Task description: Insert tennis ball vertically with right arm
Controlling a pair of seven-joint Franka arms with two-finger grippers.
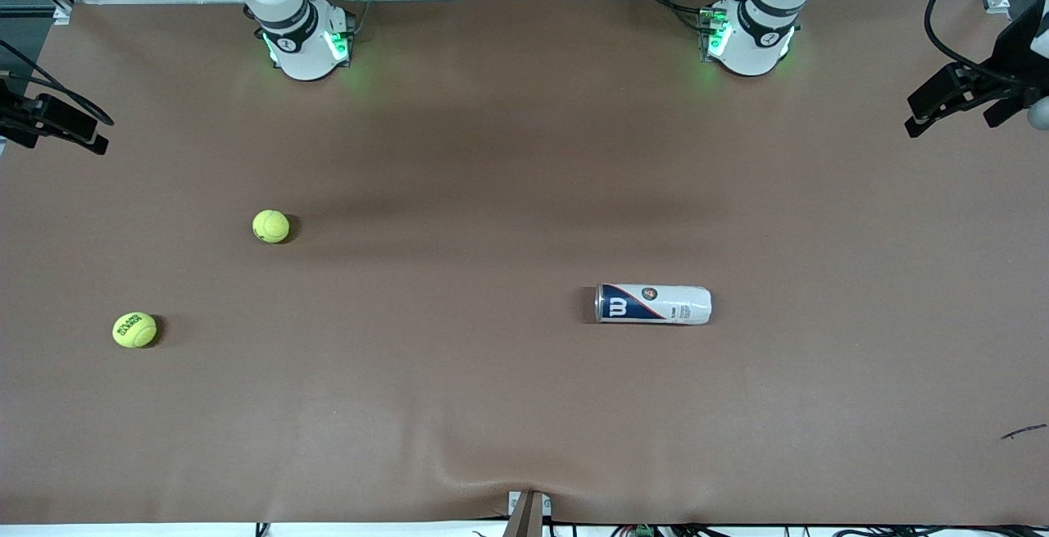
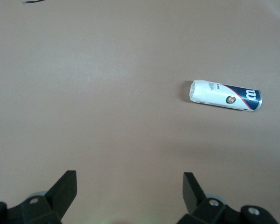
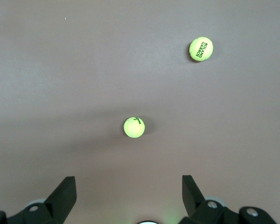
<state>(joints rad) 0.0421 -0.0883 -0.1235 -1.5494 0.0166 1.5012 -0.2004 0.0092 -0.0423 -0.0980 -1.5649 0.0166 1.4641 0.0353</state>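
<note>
Two yellow-green tennis balls lie on the brown table toward the right arm's end. One ball (image 1: 270, 226) (image 3: 134, 127) lies farther from the front camera than the other ball (image 1: 134, 329) (image 3: 201, 49), which has black lettering. A white and navy ball can (image 1: 653, 303) (image 2: 225, 95) lies on its side toward the left arm's end, its dark end pointing toward the balls. My right gripper (image 3: 129, 184) is open and empty, high above the table near the balls. My left gripper (image 2: 129, 179) is open and empty, high above bare table, apart from the can.
A small black mark (image 1: 1024, 432) (image 2: 32, 1) lies near the table's front corner at the left arm's end. A bracket (image 1: 529, 512) sits at the middle of the front edge. The brown cover (image 1: 492, 406) ripples slightly there.
</note>
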